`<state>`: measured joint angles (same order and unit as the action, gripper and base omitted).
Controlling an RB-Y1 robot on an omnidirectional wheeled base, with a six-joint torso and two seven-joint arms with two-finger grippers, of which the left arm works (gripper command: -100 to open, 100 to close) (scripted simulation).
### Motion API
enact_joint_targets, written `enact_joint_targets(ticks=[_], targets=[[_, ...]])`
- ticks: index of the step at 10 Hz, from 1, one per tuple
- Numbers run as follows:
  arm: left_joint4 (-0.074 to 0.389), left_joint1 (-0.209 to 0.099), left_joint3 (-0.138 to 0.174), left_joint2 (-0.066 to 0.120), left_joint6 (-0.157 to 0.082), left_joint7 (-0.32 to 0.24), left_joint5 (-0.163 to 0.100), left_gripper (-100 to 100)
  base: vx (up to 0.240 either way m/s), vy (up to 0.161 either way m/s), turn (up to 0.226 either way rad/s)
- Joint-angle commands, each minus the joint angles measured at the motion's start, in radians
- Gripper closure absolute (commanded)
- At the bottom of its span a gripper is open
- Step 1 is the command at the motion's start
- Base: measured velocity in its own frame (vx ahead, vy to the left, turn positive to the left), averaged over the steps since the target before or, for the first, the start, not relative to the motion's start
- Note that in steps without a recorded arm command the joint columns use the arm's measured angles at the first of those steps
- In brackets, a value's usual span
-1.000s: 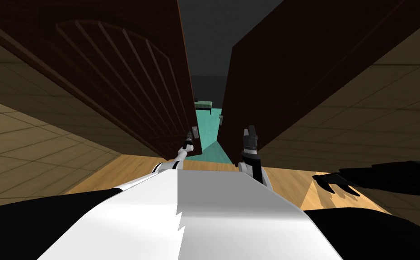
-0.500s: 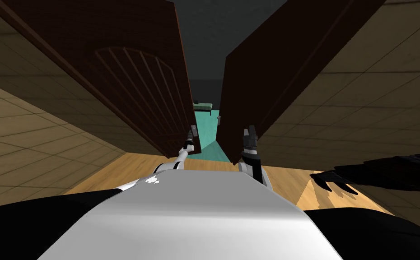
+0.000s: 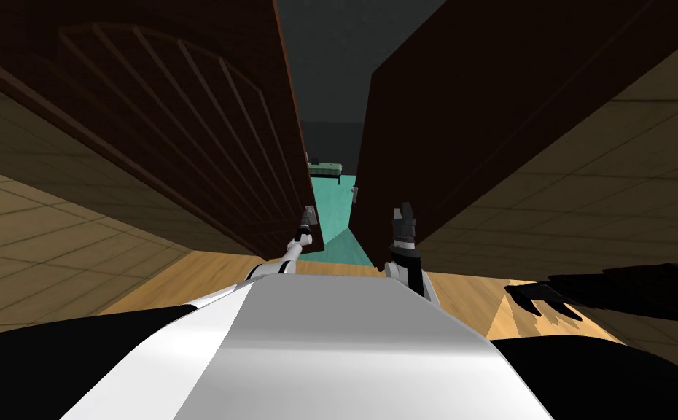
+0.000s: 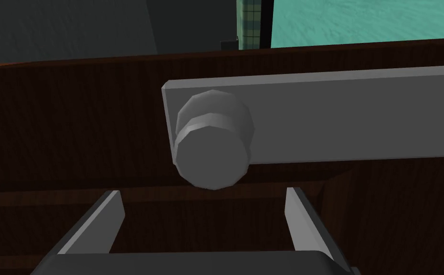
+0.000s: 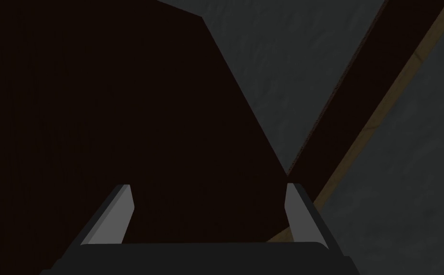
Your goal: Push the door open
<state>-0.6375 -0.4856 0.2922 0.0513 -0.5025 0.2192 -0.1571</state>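
The dark brown door [image 3: 184, 131] with the arched panel was seen on the robot's left, standing ajar. A teal floor [image 3: 334, 208] was visible in the gap beside a second dark brown leaf [image 3: 476, 109]. The left gripper [image 4: 203, 192] was spread wide and empty, just short of the grey round knob [image 4: 212, 143] on its grey plate [image 4: 350, 114]. The right gripper [image 5: 209, 187] was likewise spread with nothing grasped, facing the second leaf.
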Motion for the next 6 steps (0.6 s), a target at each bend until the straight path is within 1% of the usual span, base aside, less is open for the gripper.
enact_joint_targets(ticks=[1,3,4,5,6], targets=[[0.005,0.001,0.002,-0.002,-0.008,0.001,-0.001,-100,0.206,0.026,-0.031],[0.006,0.005,0.005,-0.016,-0.016,0.001,-0.001,-100,0.215,0.026,-0.032],[0.007,0.003,0.004,-0.011,-0.014,0.001,-0.001,-100,0.092,0.007,-0.006],[0.007,0.003,0.004,-0.011,-0.014,0.001,-0.001,100,-0.011,0.0,0.009],[0.007,0.003,0.004,-0.011,-0.014,0.001,-0.001,100,-0.039,-0.005,-0.002]])
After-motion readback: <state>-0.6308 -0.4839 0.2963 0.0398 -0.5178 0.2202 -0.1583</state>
